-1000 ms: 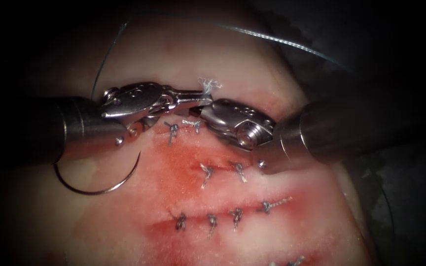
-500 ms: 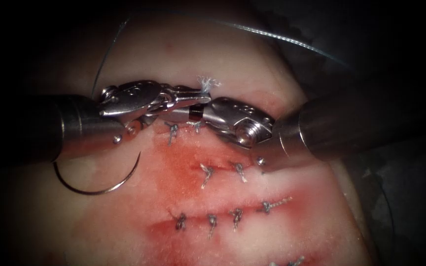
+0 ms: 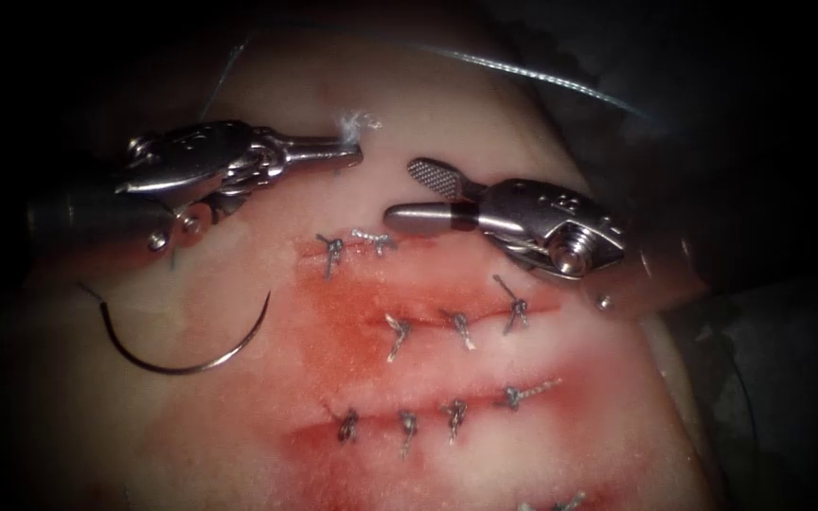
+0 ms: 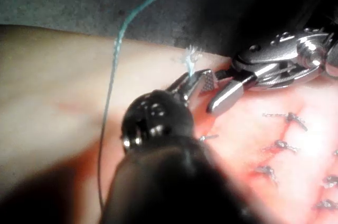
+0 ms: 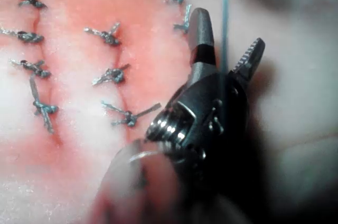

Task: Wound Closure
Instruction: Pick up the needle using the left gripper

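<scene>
1. Both tools, left (image 3: 347, 149) and right (image 3: 418, 194), are polished, glossy metal; the right one's inner face is rough.
2. The needle (image 3: 182, 364) is smooth steel.
3. The tissue (image 3: 542, 397) looks wet and glistening.
4. The cut thread end (image 3: 357, 120) is frayed fibre.

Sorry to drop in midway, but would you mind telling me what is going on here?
This is bench suturing practice on pork tissue with several knotted stitches in place. The left end effector is shut on a frayed cut end of thread and holds it above the topmost cut. The right end effector is open and holds nothing. The curved needle lies free on the tissue, left of the cuts, not in it.
</scene>
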Motion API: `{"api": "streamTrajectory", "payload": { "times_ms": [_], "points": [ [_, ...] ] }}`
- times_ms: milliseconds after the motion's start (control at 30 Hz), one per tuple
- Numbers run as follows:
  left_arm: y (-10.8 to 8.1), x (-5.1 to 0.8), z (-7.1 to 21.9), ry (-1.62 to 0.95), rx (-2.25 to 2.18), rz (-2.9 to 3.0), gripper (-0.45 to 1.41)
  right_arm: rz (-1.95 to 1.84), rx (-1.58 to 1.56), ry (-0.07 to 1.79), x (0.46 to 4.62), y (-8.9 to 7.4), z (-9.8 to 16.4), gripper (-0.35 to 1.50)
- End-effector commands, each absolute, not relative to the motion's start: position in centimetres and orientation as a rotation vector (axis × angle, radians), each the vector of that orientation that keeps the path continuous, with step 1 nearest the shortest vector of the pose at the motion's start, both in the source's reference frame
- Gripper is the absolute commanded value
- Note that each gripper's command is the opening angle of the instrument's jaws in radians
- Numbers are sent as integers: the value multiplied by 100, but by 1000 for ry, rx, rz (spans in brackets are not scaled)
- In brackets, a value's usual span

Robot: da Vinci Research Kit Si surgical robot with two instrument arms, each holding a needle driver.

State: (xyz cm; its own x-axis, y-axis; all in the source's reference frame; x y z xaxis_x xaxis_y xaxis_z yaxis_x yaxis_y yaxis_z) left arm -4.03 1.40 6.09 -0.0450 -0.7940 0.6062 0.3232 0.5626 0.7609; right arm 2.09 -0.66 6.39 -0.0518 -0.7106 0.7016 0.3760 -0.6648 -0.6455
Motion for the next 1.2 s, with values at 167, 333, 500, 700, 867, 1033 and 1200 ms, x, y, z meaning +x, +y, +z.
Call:
{"api": "streamTrajectory", "payload": {
  "times_ms": [167, 333, 500, 700, 867, 1033, 1200],
  "points": [
    [103, -404, 585, -1211, 614, -834, -45, -1668, -1497, 276, 175, -25, 617, 140],
    [31, -379, 567, -951, 748, -621, -45, -1594, -1537, 238, 170, -14, 610, 140],
    [-20, -345, 560, -599, 741, -472, -45, -1594, -1538, 232, 174, -17, 612, 140],
    [-29, -298, 552, -416, 721, -437, -45, -1593, -1538, 229, 177, -19, 613, 140],
    [-13, -288, 575, -409, 652, -441, 84, -1592, -1536, 221, 182, -21, 614, 140],
    [-24, -286, 599, -409, 633, -442, 120, -1592, -1536, 220, 186, -26, 611, 142],
    [-29, -287, 615, -403, 634, -452, 125, -1593, -1539, 224, 191, -28, 610, 143]
  ]
}}
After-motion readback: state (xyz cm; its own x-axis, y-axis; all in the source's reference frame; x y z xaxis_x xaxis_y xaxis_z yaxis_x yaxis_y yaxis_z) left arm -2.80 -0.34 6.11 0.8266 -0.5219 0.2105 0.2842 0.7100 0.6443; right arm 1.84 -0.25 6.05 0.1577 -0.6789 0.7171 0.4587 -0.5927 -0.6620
